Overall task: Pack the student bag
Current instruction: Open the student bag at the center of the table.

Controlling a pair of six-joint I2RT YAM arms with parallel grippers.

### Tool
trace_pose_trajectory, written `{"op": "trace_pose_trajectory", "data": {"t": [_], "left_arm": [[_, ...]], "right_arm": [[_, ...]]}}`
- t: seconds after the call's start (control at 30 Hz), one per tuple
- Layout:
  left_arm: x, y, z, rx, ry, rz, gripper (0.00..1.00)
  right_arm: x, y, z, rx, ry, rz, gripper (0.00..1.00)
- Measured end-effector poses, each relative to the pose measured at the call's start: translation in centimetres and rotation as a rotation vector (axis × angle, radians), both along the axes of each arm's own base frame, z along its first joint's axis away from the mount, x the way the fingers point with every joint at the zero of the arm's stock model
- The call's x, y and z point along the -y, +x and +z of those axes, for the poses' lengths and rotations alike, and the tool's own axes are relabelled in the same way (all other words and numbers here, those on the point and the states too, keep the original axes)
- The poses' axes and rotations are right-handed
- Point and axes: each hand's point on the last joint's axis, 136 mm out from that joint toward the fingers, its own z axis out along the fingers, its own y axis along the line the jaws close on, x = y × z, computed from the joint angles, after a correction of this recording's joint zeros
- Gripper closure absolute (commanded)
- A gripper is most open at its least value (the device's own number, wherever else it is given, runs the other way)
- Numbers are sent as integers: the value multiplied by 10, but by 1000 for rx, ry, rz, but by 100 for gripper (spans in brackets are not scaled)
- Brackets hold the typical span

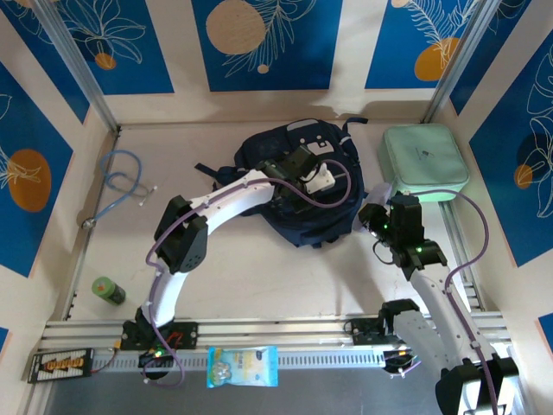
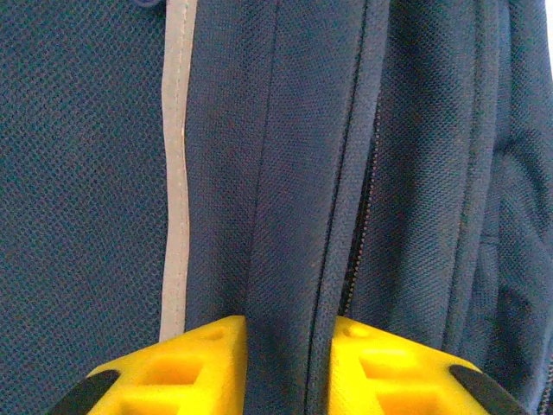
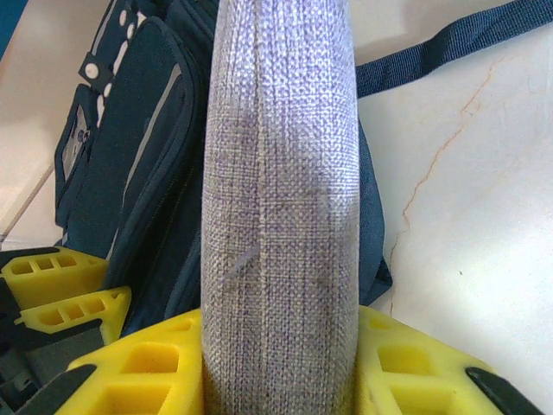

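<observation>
I'm counting one navy fabric backpack [image 1: 302, 225], one mint zip case [image 1: 423, 160], one green can [image 1: 109, 290], one blue cord [image 1: 121, 177], one blue packet [image 1: 243, 367], one grey woven pouch [image 3: 281, 199].

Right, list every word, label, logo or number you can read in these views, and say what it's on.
No text is legible anywhere.
Mint green case: small dark mark on the lid, too small to read.
Blue and white packet: print blurred.
Black box: orange markings, too small.
Student bag: small tag in the right wrist view, blurred.
Grey woven item: no print visible.
</observation>
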Motion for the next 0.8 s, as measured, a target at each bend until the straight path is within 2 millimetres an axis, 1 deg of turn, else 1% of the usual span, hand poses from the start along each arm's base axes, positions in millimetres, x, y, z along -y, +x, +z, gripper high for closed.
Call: {"op": "trace_pose_trajectory", "data": {"t": [0.13, 0.23, 0.43, 0.57, 0.67, 0.8], "left_arm": [[2, -3, 3, -24, -26, -4, 83], [2, -3, 13, -23, -53, -2, 93], [-6, 3, 45, -22, -158, 33, 93], [-11, 4, 61, -20, -231, 67, 95], [-12, 7, 74, -9, -279, 94, 95], [-10, 8, 87, -6, -330, 121, 95]], "right_arm": [[-1, 0, 0, 0, 4, 2, 80], [-4, 0, 1, 3, 16, 17, 80], [-17, 4, 10, 40, 65, 79, 80], [-31, 7, 16, 62, 107, 152, 80], [-44, 11, 14, 57, 148, 211, 80], [-65, 17, 6, 17, 217, 275, 79]]}}
